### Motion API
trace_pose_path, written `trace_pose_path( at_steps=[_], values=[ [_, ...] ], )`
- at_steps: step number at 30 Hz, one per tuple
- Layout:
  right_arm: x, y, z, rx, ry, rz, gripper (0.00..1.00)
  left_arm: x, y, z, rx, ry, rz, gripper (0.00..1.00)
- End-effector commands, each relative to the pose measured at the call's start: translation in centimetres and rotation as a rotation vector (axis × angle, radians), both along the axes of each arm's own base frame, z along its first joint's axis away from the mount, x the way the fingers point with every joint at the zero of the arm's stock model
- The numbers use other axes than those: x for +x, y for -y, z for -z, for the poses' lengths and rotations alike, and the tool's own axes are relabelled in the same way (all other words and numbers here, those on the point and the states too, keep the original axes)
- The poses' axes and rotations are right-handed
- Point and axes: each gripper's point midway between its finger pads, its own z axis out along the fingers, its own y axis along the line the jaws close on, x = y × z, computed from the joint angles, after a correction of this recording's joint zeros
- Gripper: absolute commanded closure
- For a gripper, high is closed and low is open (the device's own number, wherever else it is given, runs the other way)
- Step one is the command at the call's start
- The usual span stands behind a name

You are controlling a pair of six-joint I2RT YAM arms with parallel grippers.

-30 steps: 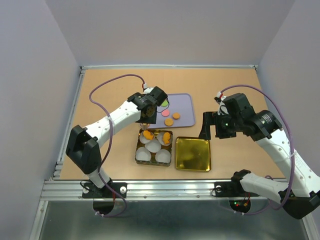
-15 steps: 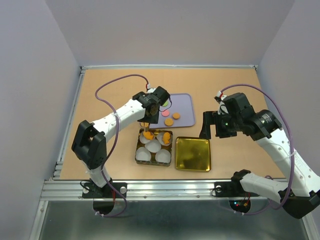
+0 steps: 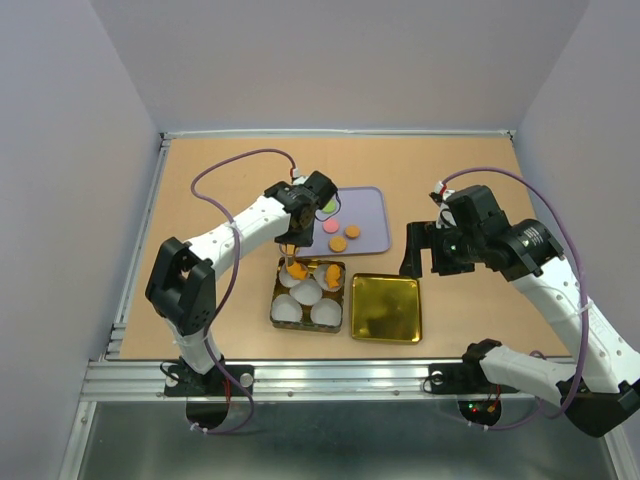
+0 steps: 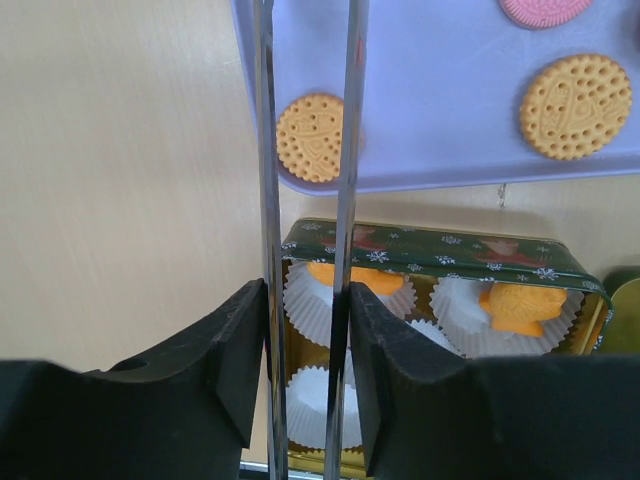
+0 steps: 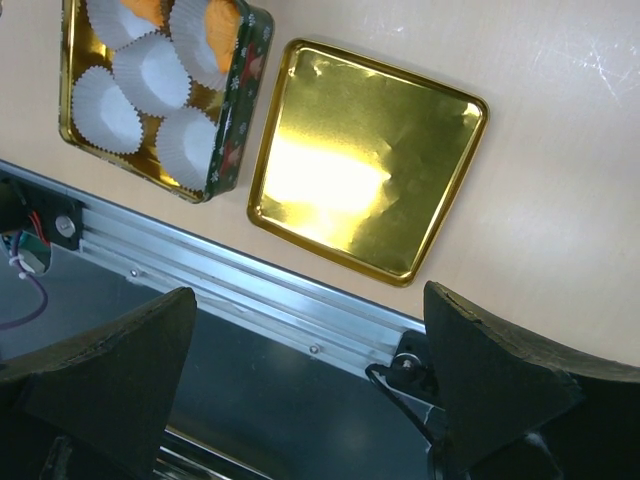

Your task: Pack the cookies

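Observation:
My left gripper [image 3: 298, 213] [image 4: 305, 300] is shut on a pair of thin metal tongs [image 4: 345, 150] that hang over the far left corner of the green cookie tin [image 3: 309, 296]. The tongs' arms stand apart and their tips are out of view. Two orange cookies [image 3: 296, 268] [image 3: 332, 273] lie in white paper cups in the tin, and show in the left wrist view [image 4: 362, 278] [image 4: 521, 301]. On the purple tray [image 3: 370, 215] lie orange cookies [image 4: 310, 137] [image 4: 575, 93], a pink one [image 3: 331, 226] and a green one [image 3: 328, 207]. My right gripper [image 3: 425, 255] [image 5: 305, 350] is open and empty.
The tin's gold lid [image 3: 386, 307] [image 5: 365, 170] lies upside down right of the tin, below my right gripper. Several empty white paper cups [image 3: 305, 300] fill the rest of the tin. The aluminium table rail [image 5: 250, 290] runs along the near edge.
My left arm's elbow has swung toward the far side and the gripper with the tongs has shifted slightly right over the tin's far edge. The right arm has not moved.

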Motion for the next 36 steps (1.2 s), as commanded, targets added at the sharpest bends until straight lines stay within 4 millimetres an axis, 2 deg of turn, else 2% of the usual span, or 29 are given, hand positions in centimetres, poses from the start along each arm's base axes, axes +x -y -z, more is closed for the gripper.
trace_pose_path(
  at_steps=[1, 4, 10, 16, 20, 22, 27, 28, 29, 30, 31, 33, 34, 36],
  values=[
    [1.0, -0.3, -2.7, 0.025, 0.093, -0.005, 0.0, 0.8, 0.2, -1.4, -0.011, 0.025, 0.009, 0.62],
    [1.0, -0.3, -2.8, 0.026, 0.097, -0.006, 0.0, 0.8, 0.1, -1.7, -0.012, 0.024, 0.0, 0.69],
    [1.2, -0.4, -3.0, 0.029, 0.106, -0.008, 0.0, 1.3, 0.1, -4.6, -0.024, 0.069, -0.013, 0.76],
    [1.0, -0.8, -2.8, 0.064, 0.105, -0.005, 0.0, 1.5, 0.2, -9.6, -0.039, 0.112, -0.001, 0.79],
    [1.1, -0.9, -2.9, 0.072, 0.112, -0.002, 0.0, 0.5, 0.0, -11.6, -0.045, 0.135, 0.035, 0.81],
    [1.2, -1.2, -3.0, 0.079, 0.109, -0.007, 0.0, -0.4, -0.2, -12.5, -0.085, 0.145, 0.035, 0.82],
    [1.0, -2.3, -3.8, 0.131, 0.09, -0.03, 0.0, -3.3, -1.0, -12.1, -0.119, 0.123, 0.034, 0.88],
    [0.9, -2.4, -4.0, 0.141, 0.089, -0.035, 0.0, -4.0, -1.3, -12.5, -0.139, 0.136, 0.026, 0.89],
    [0.7, -2.7, -4.0, 0.158, 0.077, -0.045, 0.0, -5.0, -1.3, -11.6, -0.127, 0.116, 0.034, 0.89],
    [0.5, -2.8, -3.9, 0.164, 0.073, -0.049, 0.0, -5.7, -1.4, -12.0, -0.155, 0.127, 0.029, 0.9],
    [0.3, -2.9, -3.9, 0.172, 0.068, -0.055, 0.0, -6.5, -1.7, -11.3, -0.149, 0.111, 0.028, 0.91],
    [-0.2, -2.8, -3.5, 0.172, 0.058, -0.059, 0.0, -7.7, -1.3, -11.1, -0.18, 0.103, 0.047, 0.94],
    [-0.4, -2.7, -3.3, 0.174, 0.051, -0.062, 0.0, -8.5, -1.3, -11.0, -0.205, 0.103, 0.052, 1.0],
    [-0.9, -2.6, -3.3, 0.182, 0.049, -0.066, 0.0, -9.8, -0.7, -10.9, -0.238, 0.089, 0.076, 1.0]
  ],
)
